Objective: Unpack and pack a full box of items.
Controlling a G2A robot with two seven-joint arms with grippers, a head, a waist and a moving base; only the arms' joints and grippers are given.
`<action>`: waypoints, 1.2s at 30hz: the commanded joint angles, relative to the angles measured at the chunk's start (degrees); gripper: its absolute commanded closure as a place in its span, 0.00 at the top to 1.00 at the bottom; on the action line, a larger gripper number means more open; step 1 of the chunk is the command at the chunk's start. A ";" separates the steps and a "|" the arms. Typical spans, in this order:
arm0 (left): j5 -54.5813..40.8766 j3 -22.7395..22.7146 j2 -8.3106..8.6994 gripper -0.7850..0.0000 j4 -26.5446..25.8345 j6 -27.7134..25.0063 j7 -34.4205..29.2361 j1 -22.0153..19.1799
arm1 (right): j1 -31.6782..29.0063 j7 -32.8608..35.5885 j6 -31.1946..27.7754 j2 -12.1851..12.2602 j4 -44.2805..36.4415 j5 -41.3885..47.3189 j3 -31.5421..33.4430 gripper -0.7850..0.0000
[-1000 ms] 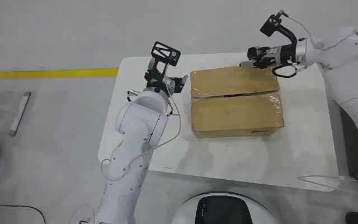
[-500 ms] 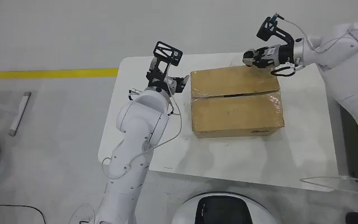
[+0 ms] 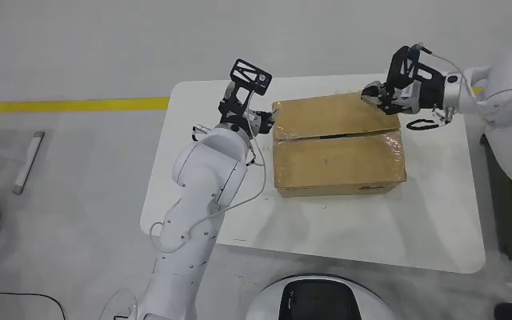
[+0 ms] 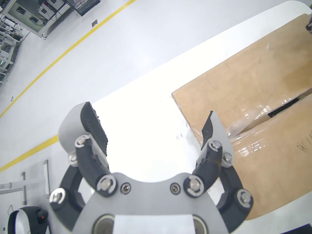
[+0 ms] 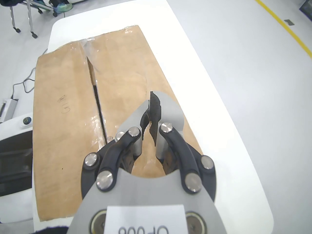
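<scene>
looking down from above: white table (image 3: 360,232), rounded at the corners. on its far half, closed cardboard box (image 3: 336,164), flaps down, thin dark slit along the taped middle seam (image 5: 98,108). just beside the far corner of the box's left end, left gripper (image 4: 148,113), fingers spread wide, nothing between them. over the far flap near the box's right end, right gripper (image 5: 152,103), fingers pinched nearly together, empty; contact with the cardboard not clear.
</scene>
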 commanded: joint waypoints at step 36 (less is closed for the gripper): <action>-1.17 1.31 -0.86 1.00 1.39 -2.27 0.55 -0.56 | -12.42 21.17 14.80 6.57 -17.18 26.05 10.35 0.00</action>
